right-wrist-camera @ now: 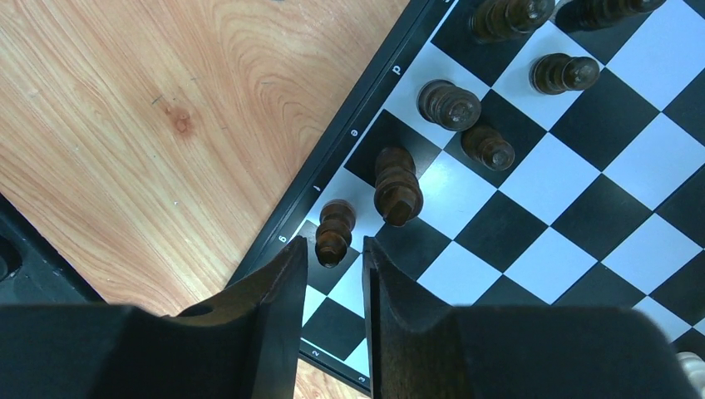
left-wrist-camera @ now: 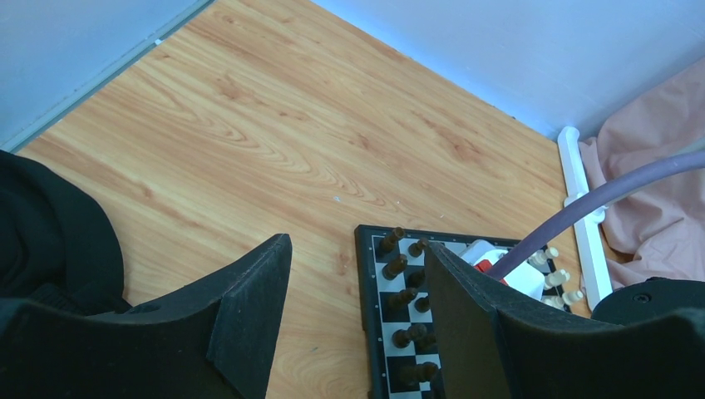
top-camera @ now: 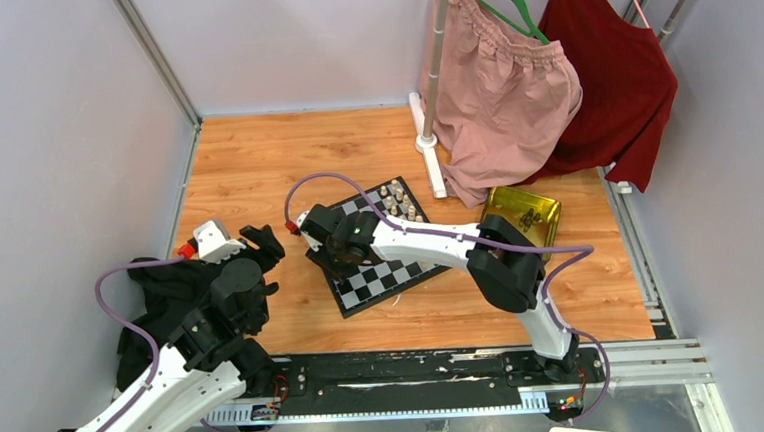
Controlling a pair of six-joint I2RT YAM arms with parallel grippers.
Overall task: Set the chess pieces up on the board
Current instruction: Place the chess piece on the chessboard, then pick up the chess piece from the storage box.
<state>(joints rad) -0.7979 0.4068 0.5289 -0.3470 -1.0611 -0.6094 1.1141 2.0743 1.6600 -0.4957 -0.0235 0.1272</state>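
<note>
The board [top-camera: 394, 273] lies at mid table under my right arm. Several dark chess pieces [right-wrist-camera: 449, 104] stand along its left edge, also seen in the left wrist view [left-wrist-camera: 393, 266]. My right gripper [right-wrist-camera: 335, 243] hovers low over the board's [right-wrist-camera: 532, 216] near-left corner, open. One dark piece [right-wrist-camera: 335, 223] stands on the board right at the fingertips, with a gap on each side. In the top view the right gripper [top-camera: 332, 251] is mostly hidden by its wrist. My left gripper [left-wrist-camera: 356, 245] is open and empty over bare wood left of the board [left-wrist-camera: 363, 283].
Cream pieces [top-camera: 397, 197] stand near the board's far-right corner. A gold tray [top-camera: 528, 212] sits right of the board. Pink [top-camera: 505, 88] and red [top-camera: 615, 71] garments hang from a rack at the back right. A black cloth [top-camera: 162, 290] lies by the left arm.
</note>
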